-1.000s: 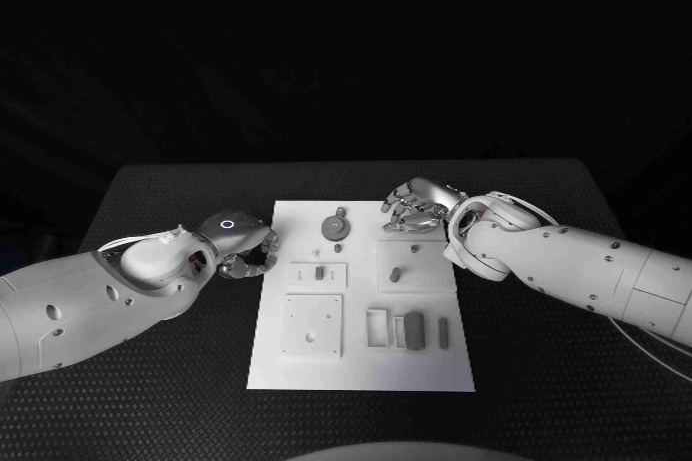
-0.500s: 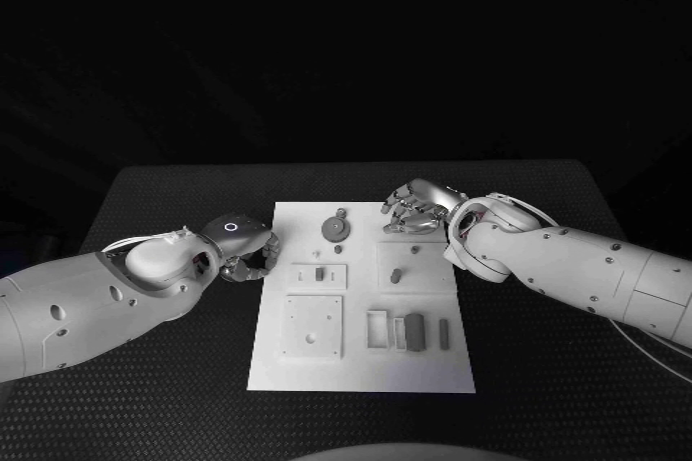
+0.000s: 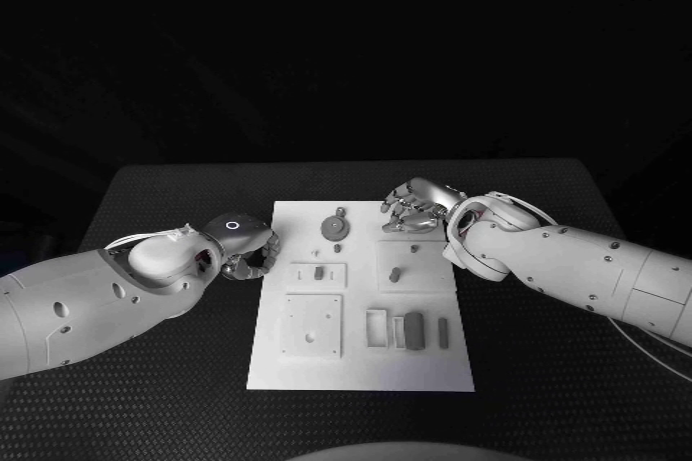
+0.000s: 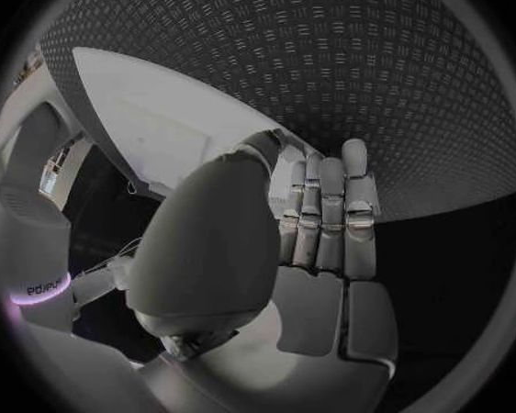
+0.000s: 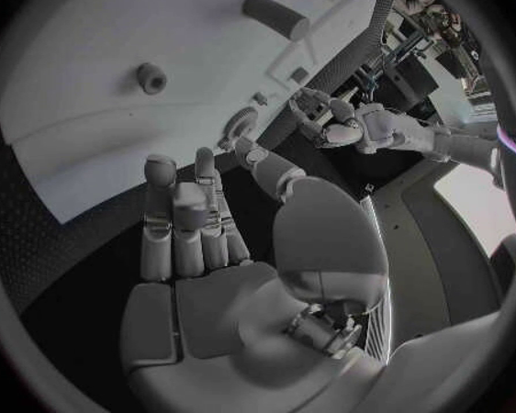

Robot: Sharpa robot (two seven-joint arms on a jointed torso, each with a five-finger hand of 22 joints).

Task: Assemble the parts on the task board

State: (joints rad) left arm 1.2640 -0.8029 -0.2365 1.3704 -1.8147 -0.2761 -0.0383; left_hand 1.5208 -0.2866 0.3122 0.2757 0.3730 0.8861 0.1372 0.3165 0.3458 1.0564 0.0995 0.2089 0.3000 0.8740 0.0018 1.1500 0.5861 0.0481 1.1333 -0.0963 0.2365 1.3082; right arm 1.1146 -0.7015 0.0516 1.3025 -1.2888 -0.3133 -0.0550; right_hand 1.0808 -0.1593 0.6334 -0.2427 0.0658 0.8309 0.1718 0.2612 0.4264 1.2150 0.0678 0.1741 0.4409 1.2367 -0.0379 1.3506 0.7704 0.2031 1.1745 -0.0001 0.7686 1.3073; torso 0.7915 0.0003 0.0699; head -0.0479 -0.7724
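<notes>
The white task board [image 3: 361,366] lies in the middle of the table. On it are grey parts: a round disc [image 3: 336,226], a small peg [image 3: 395,275], a small block [image 3: 319,273], a square plate [image 3: 313,324] and short bars [image 3: 414,331]. My left hand [image 3: 250,257] hovers at the board's left edge, holding nothing. Its fingers [image 4: 327,211] are partly curled, with the thumb in front of them. At the board's far right corner my right hand [image 3: 417,207] has its fingers [image 5: 184,220] partly curled, and it too holds nothing. From the right wrist I see the board [image 5: 86,110], a peg [image 5: 151,77] and the left hand [image 5: 350,130].
The black textured table [image 3: 173,191] surrounds the board on all sides. Both white forearms reach over the table on either side of the board. The board's near half carries a frame [image 3: 378,328] beside the bars.
The left arm has edged slightly toward the board. The right arm and the parts have not moved.
</notes>
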